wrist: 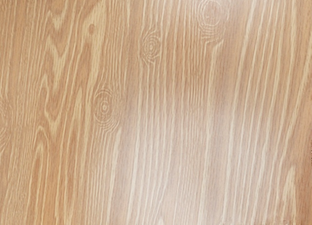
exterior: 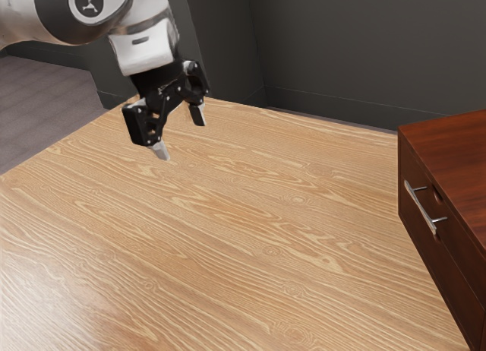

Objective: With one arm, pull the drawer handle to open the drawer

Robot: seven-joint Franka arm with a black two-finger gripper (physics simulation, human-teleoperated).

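A dark red-brown wooden drawer cabinet (exterior: 448, 207) stands at the exterior view's right edge. Its top drawer front carries a silver bar handle (exterior: 424, 207), and the drawer looks flush with the cabinet front. My black gripper (exterior: 180, 137) hangs open above the table at the exterior view's upper left, far from the handle, with nothing between its fingers. It points down at the tabletop. The wrist view looks straight down on bare wood grain (wrist: 156, 108).
The light wooden table (exterior: 228, 237) spans most of the scene. Dark grey walls (exterior: 342, 39) rise behind it, and a grey floor (exterior: 38, 100) lies past its far left edge.
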